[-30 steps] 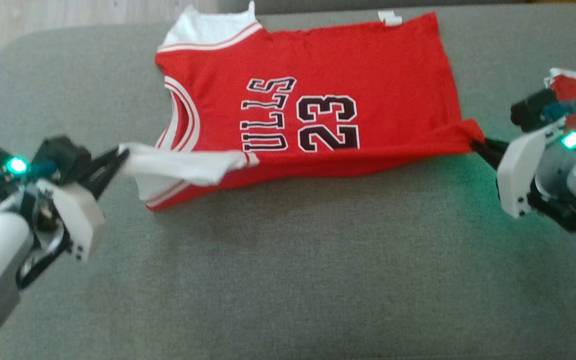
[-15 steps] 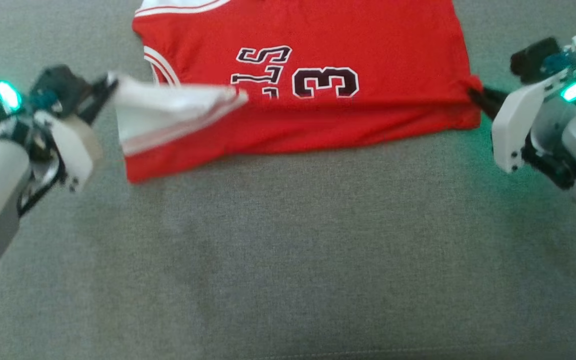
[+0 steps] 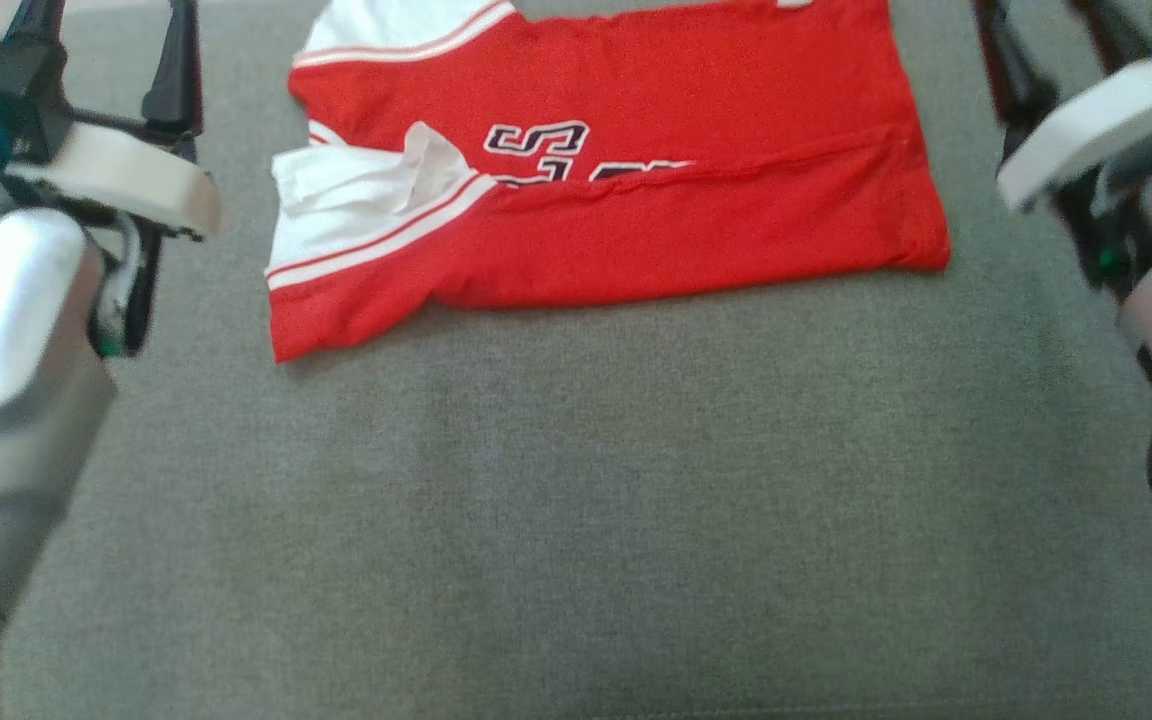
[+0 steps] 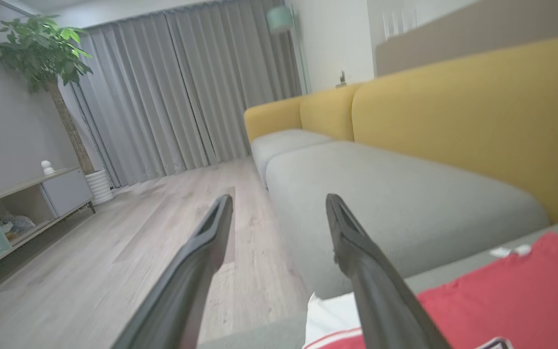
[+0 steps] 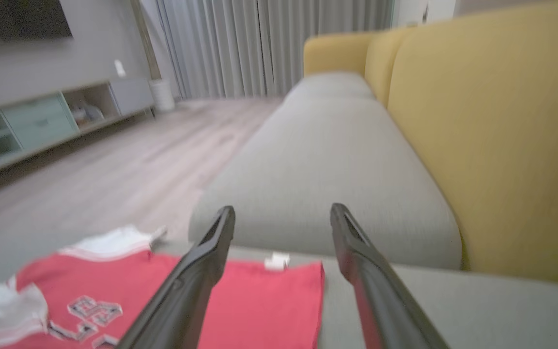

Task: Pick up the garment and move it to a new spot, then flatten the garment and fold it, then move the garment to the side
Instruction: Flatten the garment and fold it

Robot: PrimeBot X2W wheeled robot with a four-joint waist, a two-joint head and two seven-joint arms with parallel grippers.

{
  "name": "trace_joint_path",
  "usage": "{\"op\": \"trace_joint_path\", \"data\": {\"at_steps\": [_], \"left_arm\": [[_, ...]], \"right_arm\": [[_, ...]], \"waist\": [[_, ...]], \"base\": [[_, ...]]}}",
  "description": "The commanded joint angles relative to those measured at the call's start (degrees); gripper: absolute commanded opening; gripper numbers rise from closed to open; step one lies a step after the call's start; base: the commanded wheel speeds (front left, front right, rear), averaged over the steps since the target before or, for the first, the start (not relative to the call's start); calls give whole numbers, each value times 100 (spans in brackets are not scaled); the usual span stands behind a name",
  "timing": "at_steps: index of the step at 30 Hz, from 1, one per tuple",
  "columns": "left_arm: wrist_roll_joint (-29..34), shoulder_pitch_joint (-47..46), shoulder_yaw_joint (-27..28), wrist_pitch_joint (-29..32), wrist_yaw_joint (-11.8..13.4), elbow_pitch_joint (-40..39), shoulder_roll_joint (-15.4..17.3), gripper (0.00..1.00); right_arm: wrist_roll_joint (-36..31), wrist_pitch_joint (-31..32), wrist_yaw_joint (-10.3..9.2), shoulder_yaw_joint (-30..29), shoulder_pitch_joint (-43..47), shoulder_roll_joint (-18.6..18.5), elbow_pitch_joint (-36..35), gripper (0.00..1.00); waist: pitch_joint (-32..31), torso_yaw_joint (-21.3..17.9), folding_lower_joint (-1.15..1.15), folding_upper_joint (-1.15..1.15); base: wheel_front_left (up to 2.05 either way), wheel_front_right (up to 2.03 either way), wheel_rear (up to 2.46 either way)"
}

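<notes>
Head view shows the garment (image 3: 636, 200), a red jersey with white trim, lying on the grey sofa cushion (image 3: 576, 520) towards the far side of the seat. Its long axis runs left to right across the picture, with the collar and armhole end on the robot's left and the hem end on its right. The near half is turned up over the far half, so a fold line crosses the lettering and hides most of the number.

The jersey lies between the two arms. The left end effector (image 4: 279, 198) stands just beside the shoulder end and the right end effector (image 5: 283, 208) just beside the hem end, so neither arm is clearly nearer and each has its own end to work. Both have their fingers spread wide with nothing between them. In the wrist views the red cloth sits below and to the inner side of each pair of fingers, apart from them.

A second ago both were clamped on the near edge, the left on the white shoulder strap and the right on the hem corner, with their fingers pointing inward at the cloth. Now that edge is let go and laid over the print, and the fingers point away up the view. The camera has also shifted.

My judgement is that the first lengthwise fold is down and the white strap, still rumpled, wants smoothing next.
</notes>
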Motion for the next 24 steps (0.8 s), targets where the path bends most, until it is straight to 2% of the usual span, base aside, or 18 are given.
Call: {"op": "trace_joint_path", "data": {"at_steps": [1,3,6,9,12,17,24], "left_arm": [[88,133,534,-49,195,-519,163,100],[266,626,958,-51,446,-1103,104,100],[622,1525,1423,-53,732,-1867,-29,100],[967,2395,1696,-53,890,-2407,-236,100],[1148,3166,1923,-53,934,-2691,-514,100],[1461,3997,2225,-54,855,-2727,-817,100],[1744,4058,2522,-54,583,-2318,-978,100]], "right_arm": [[-272,-64,-11,-575,25,28,-392,100],[-763,-67,-11,-1437,420,153,-872,100],[-1710,-68,-11,-2606,1379,530,-1625,100],[-2669,-69,-11,-3444,2428,1045,-2286,100],[-3368,-69,-11,-4033,3353,1596,-2797,100],[-3979,-69,-11,-4459,4311,2025,-3362,100],[-4106,-69,-11,-4371,4516,2105,-3652,100]], "waist": [[-143,13,0,0],[-264,8,0,0],[-444,-5,0,0],[-587,-2,0,0],[-695,2,0,0],[-708,-30,0,0],[-495,-162,0,0]], "base": [[0,0,0],[0,0,0],[0,0,0],[0,0,0],[0,0,0],[0,0,0],[0,0,0]]}}
